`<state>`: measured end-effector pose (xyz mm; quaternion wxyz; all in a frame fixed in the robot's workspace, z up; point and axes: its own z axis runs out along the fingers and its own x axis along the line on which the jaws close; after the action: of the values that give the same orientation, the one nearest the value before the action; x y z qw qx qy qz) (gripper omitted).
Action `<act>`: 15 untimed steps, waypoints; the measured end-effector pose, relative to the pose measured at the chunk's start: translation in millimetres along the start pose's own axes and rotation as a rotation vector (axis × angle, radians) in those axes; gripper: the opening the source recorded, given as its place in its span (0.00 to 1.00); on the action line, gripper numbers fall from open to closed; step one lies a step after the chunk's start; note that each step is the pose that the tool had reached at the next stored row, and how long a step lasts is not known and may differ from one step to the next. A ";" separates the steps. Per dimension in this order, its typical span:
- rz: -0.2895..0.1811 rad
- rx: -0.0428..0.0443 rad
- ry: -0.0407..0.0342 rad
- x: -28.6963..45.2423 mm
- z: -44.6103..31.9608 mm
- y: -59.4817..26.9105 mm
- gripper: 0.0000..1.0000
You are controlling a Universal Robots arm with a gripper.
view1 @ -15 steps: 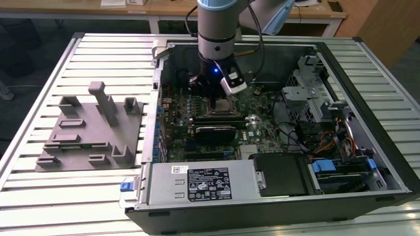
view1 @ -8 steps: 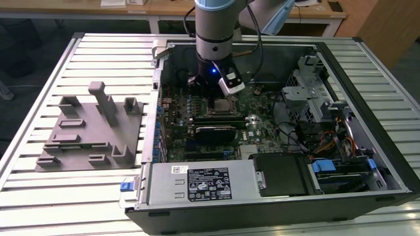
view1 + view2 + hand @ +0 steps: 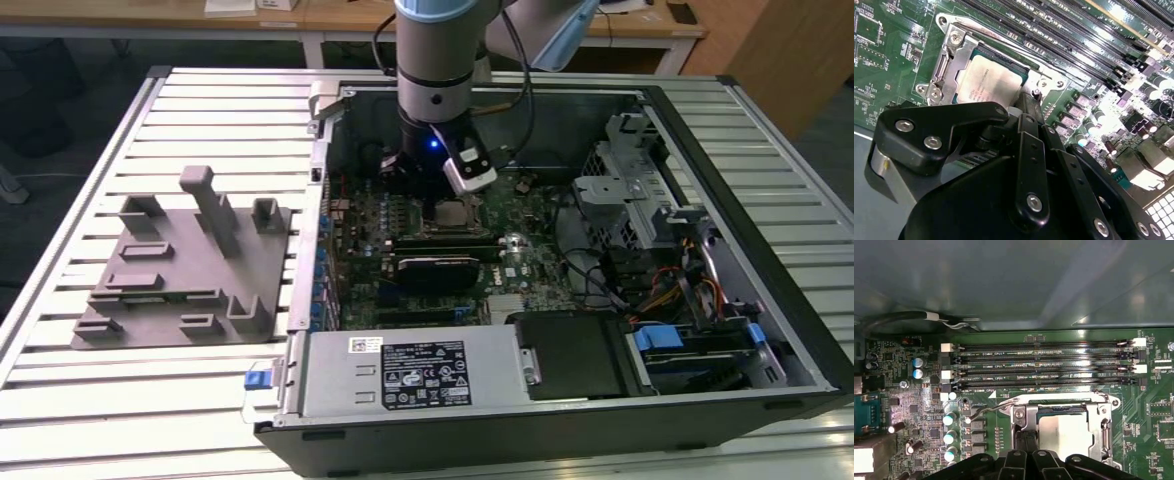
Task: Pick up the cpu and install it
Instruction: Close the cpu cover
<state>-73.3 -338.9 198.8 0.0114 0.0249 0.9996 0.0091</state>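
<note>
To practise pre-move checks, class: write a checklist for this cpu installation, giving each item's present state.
1. The cpu lies inside the socket frame: ok.
2. The cpu is seated flat: cannot tell.
3. The gripper is close to the socket frame: ok.
4. The socket lever is latched: cannot tell.
5. The black cable lies apart from the socket frame: ok.

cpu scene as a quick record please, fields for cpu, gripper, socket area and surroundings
cpu: lying flat inside the metal socket frame on the motherboard
gripper: down at the cpu's edge, contact unclear
memory slots: in a row beside the socket frame
computer case: open, lying on the slatted table
grey fixture: on the table, to the exterior view's left of the case
</note>
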 end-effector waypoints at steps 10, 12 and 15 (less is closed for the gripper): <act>0.000 0.0018 -0.0013 -0.3 -13.3 0.3 0.11; 0.000 0.0026 -0.0029 -0.4 -18.0 0.4 0.11; 0.000 0.0044 -0.0066 -0.6 -27.4 0.6 0.11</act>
<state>-73.2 -338.8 226.3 0.0146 0.0248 0.9996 0.0068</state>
